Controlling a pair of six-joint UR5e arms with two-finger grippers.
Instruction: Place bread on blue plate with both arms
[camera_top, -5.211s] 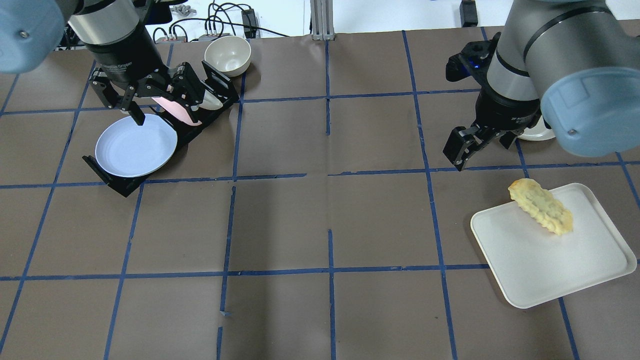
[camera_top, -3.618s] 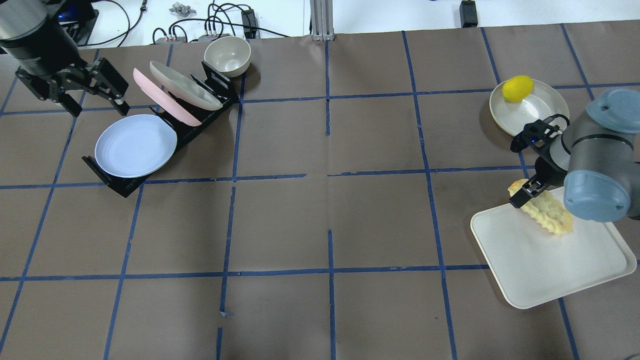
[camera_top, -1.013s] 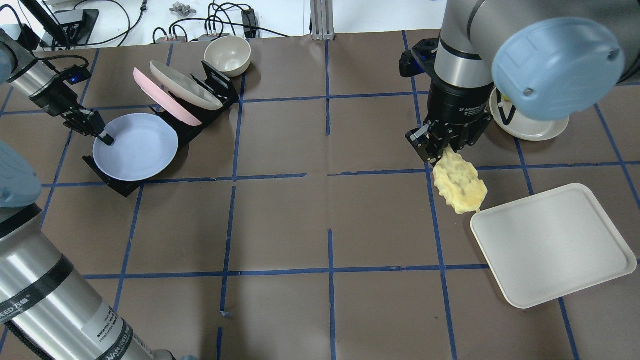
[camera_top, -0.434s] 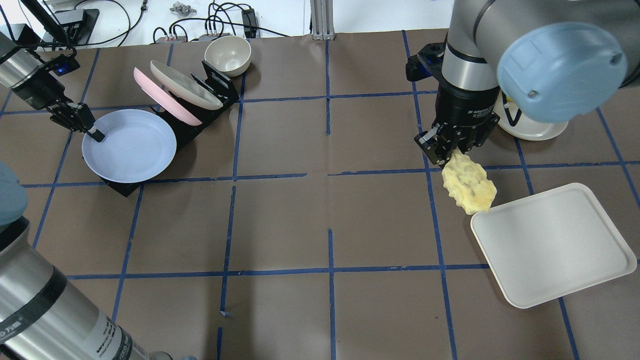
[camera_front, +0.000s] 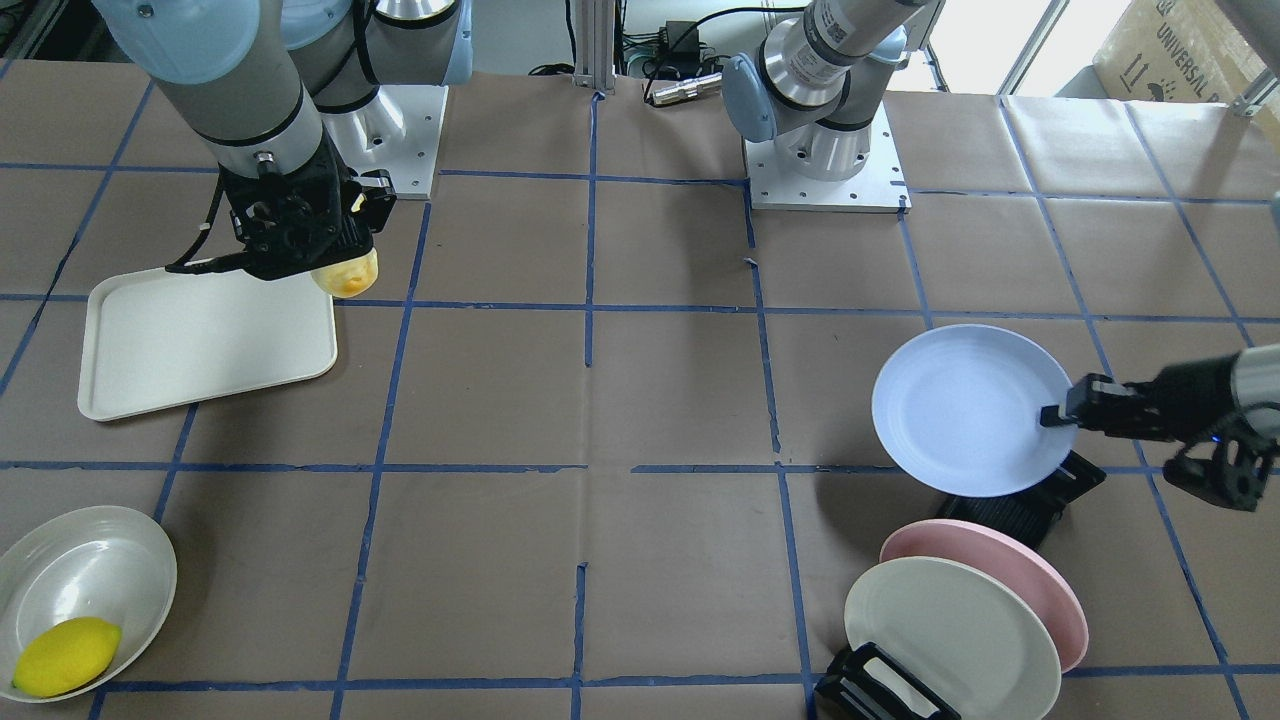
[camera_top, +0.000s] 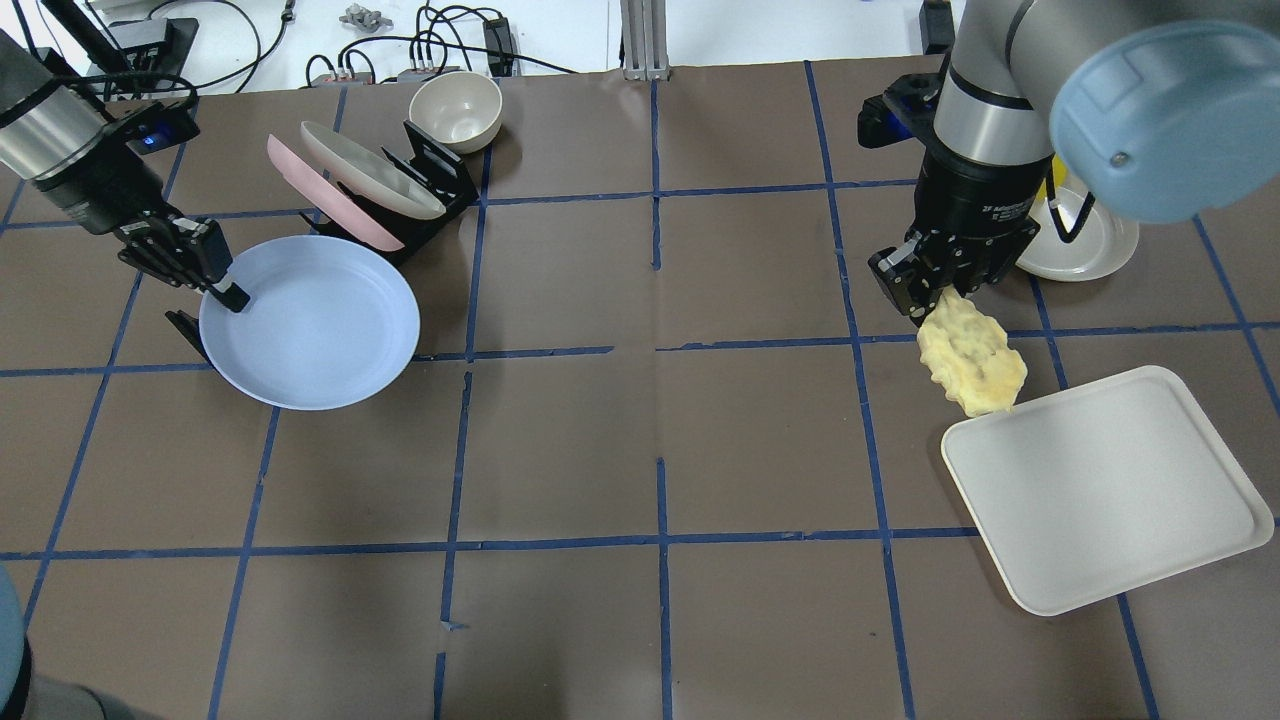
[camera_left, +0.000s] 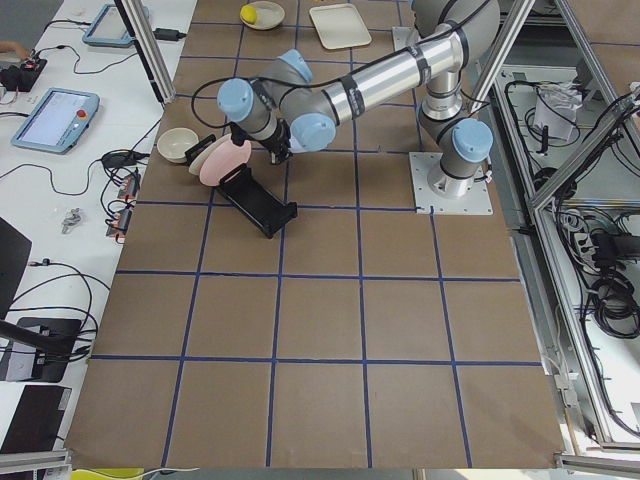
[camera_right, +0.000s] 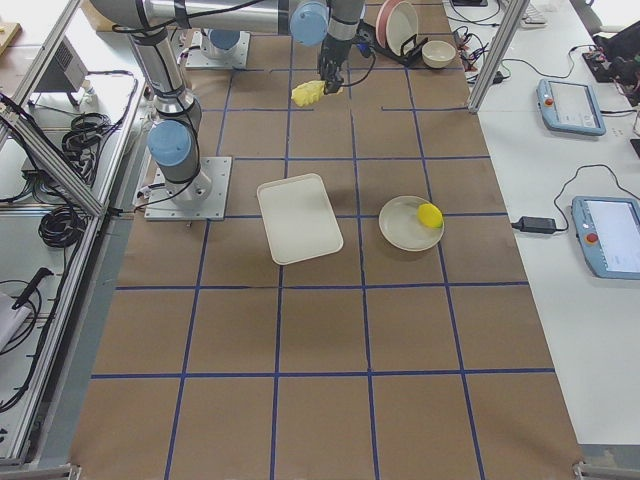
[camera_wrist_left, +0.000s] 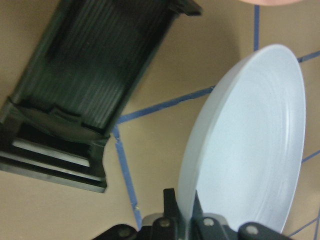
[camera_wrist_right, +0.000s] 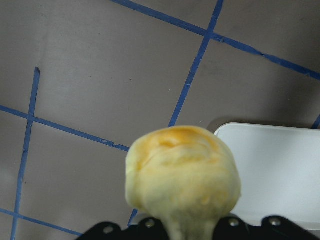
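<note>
While the left gripper (camera_top: 225, 290) is clenched on the rim of the blue plate (camera_top: 310, 320), with the rim pinched between its fingers (camera_wrist_left: 169, 202) in the left wrist view, the plate hangs tilted in the air toward the far left corner of the tabletop. There it overlaps the end of the black rack (camera_top: 435, 170) that lies nearer the left edge. A pink plate (camera_top: 335, 205) and a cream plate (camera_top: 370, 180) lean in the rack's other slots, and a cream bowl (camera_top: 455, 108) sits just beyond it at the far edge. The right gripper (camera_top: 928, 298) is clamped on one end of the bread (camera_top: 972, 352), which dangles off the table in the far right part of the tabletop. The bread's golden-brown lower end is over the corner of the white tray (camera_top: 1105, 490) that lies by the right edge. A lemon (camera_front: 65, 655) rests in a shallow dish (camera_front: 90, 560) near the far right corner.
</note>
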